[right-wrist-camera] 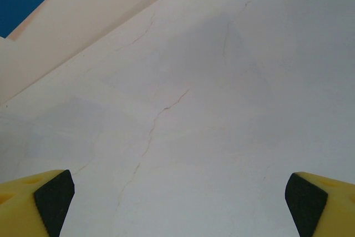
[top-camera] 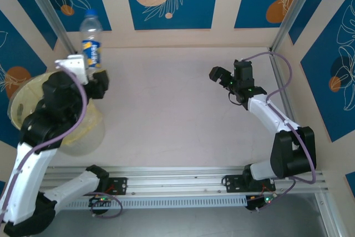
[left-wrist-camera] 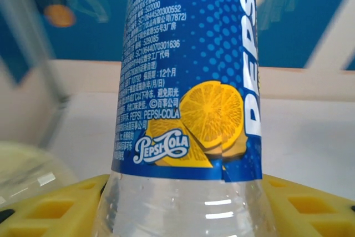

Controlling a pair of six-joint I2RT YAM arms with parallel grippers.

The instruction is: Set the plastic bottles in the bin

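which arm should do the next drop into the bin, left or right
Left. The left hand grips an upright bottle just beside the bin, on that arm's side. The right hand is open, holds nothing, and sits over the table across from the bin.

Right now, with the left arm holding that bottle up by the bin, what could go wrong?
1. The left fingers clamp the bottle low, on its clear part under the label, so most of it stands above the grip; a quick swing may tip it.
2. In the top view the bottle looks beyond the rim of the bin, over the table; letting go here would likely miss.
3. The left arm hides much of the bin's mouth, so aiming is hard.
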